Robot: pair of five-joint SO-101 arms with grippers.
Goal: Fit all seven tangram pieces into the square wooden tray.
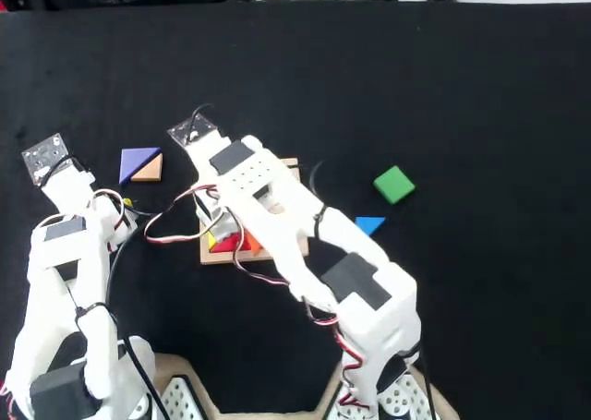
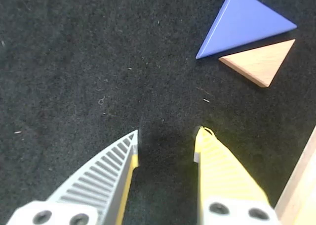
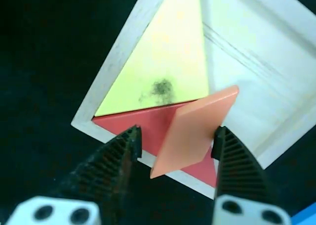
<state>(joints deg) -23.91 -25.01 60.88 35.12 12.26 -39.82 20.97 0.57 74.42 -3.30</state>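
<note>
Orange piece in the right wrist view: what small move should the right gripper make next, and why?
Probably close the right gripper on the orange piece and lift it to turn it. It lies tilted between the open jaws, overlapping the red triangle and the tray rim, while bare floor beside the yellow triangle is free.

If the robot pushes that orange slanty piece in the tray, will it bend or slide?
It will probably stay stiff: the orange piece looks like a flat slab with hard edges. It will likely slide easily, since it lies on the smooth red triangle. One corner seems to overlap the rim of the tray, so a nudge may rock it or drop it flat.
</note>
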